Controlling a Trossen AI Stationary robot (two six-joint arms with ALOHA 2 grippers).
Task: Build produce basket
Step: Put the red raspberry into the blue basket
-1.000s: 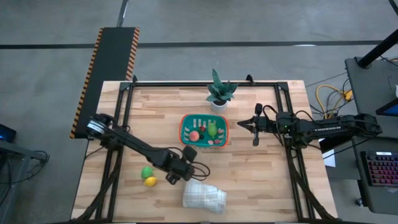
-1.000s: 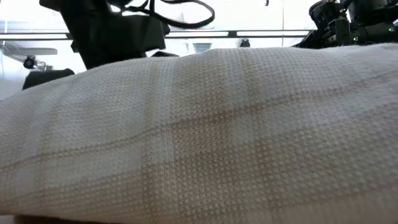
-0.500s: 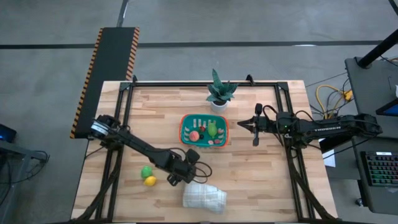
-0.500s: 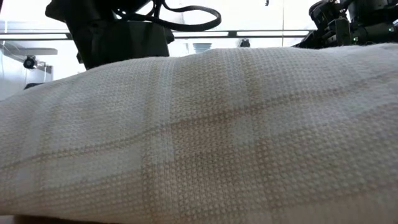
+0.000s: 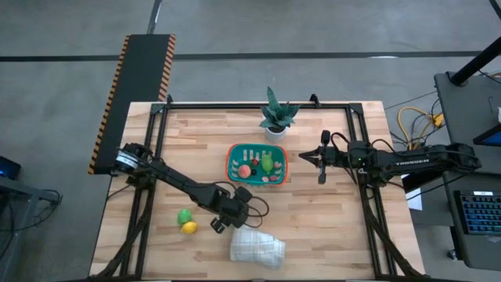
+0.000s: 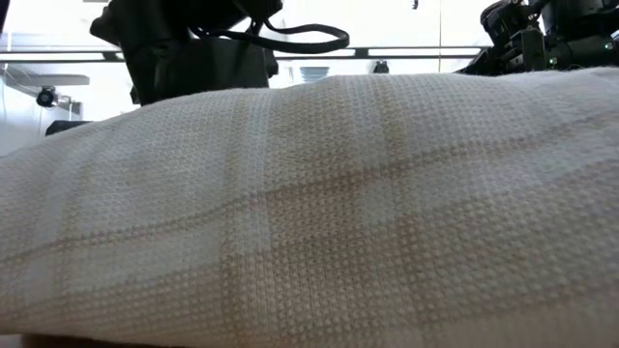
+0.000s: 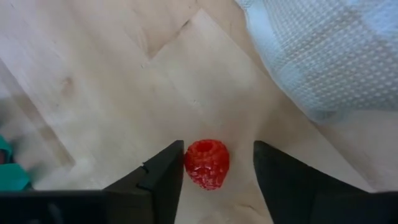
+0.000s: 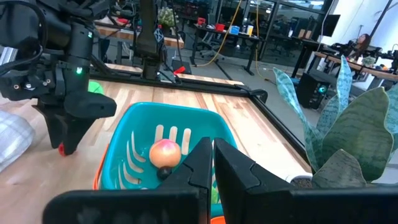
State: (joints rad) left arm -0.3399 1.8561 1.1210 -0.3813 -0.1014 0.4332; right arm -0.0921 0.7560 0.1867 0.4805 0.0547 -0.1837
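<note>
A small red berry [image 7: 207, 163] lies on the wooden table between the open fingers of my left gripper [image 7: 218, 146], which points down near the table's front middle [image 5: 220, 225], beside the white cloth [image 5: 257, 247]. The berry and this gripper also show in the right wrist view [image 8: 62, 148]. The teal basket [image 5: 235, 157] stands at the table's middle and holds a pink-orange fruit [image 8: 165, 152], a green piece [image 5: 268, 163] and small berries. A green piece [image 5: 185, 215] and a yellow piece [image 5: 189, 228] lie left of my left gripper. My right gripper [image 5: 304, 157] is shut and waits right of the basket. My left gripper's fingers point down and stand on either side of the red berry, which rests on the table. The berry lies close against one finger [image 7: 166, 174], with a gap to the other [image 7: 280, 177]. I cannot tell whether it touches.
A potted plant [image 5: 275, 115] stands behind the basket at the far edge. The folded white cloth fills the low view [image 6: 309, 213] and hides most of the table there. Bare wood lies right of the cloth and around the basket.
My left gripper has moved down a little, toward the table. My right arm has kept still.
</note>
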